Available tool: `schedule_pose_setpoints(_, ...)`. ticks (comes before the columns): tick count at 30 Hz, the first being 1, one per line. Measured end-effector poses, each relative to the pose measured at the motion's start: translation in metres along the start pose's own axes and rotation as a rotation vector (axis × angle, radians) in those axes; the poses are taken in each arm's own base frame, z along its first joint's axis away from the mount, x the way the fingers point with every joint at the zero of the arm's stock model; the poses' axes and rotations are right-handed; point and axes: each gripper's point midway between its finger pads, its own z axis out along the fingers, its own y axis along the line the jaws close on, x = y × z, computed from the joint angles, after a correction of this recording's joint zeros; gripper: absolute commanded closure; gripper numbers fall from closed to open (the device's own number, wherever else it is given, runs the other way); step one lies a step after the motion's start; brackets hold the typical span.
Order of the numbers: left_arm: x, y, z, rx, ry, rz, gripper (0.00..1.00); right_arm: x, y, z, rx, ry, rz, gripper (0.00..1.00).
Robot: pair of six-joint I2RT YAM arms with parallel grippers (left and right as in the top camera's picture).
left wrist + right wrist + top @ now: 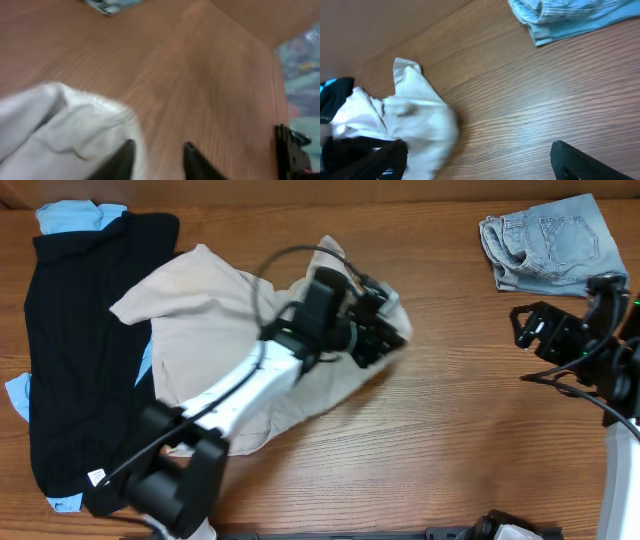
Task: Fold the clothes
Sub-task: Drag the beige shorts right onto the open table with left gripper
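The beige shorts [200, 330] lie crumpled left of the table's middle, partly over a black garment [80, 350] with light-blue pieces [70, 218] under it. My left gripper [392, 340] hovers at the shorts' right edge. In the left wrist view its fingers [125, 160] stand apart with bare wood between them, and the beige cloth [65, 135] lies beside and under the left finger. My right gripper [527, 325] hangs at the far right, open wide [477, 160] over bare table. The shorts [415, 120] are off to its left.
Folded light-blue denim shorts [550, 240] sit at the back right corner, also in the right wrist view as denim [570, 15]. Bare wooden table [460, 420] stretches between the two grippers. The left arm's white link [250, 390] crosses over the beige shorts.
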Motion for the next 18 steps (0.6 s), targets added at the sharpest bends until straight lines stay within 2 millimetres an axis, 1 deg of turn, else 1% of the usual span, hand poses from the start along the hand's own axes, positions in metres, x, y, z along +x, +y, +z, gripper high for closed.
schedule_pose_setpoints(2,0.005,-0.008,0.014,0.023,0.008,0.007,0.02,-0.002,-0.004,-0.002,0.006,-0.008,0.01,0.04)
schedule_pose_setpoints(4,0.006,-0.011,0.017,0.031,0.011,0.003,0.0,-0.002,-0.005,-0.003,0.007,-0.01,0.015,0.03)
schedule_pose_setpoints(6,0.005,-0.009,0.015,0.028,0.011,-0.017,0.0,-0.002,-0.005,-0.003,0.003,-0.01,0.015,0.02)
schedule_pose_setpoints(9,0.001,0.009,0.002,-0.008,0.026,-0.093,0.0,-0.002,-0.004,-0.003,-0.001,-0.009,0.015,0.02)
schedule_pose_setpoints(11,-0.005,0.027,-0.018,-0.05,0.031,-0.158,0.0,-0.002,-0.001,-0.003,-0.015,-0.006,0.013,0.02)
schedule_pose_setpoints(13,-0.014,0.049,-0.045,-0.106,0.024,-0.226,0.0,0.0,0.004,-0.002,-0.04,0.0,-0.002,0.02)
schedule_pose_setpoints(15,-0.024,0.073,-0.084,-0.195,0.007,-0.296,0.0,0.003,0.015,0.0,-0.078,0.013,-0.034,0.05)
schedule_pose_setpoints(16,-0.028,0.08,-0.098,-0.224,-0.002,-0.316,0.0,0.005,0.022,0.002,-0.097,0.023,-0.05,0.05)
schedule_pose_setpoints(18,-0.032,0.1,-0.141,-0.331,-0.01,-0.374,0.0,0.01,0.038,0.007,-0.14,0.045,-0.089,0.08)
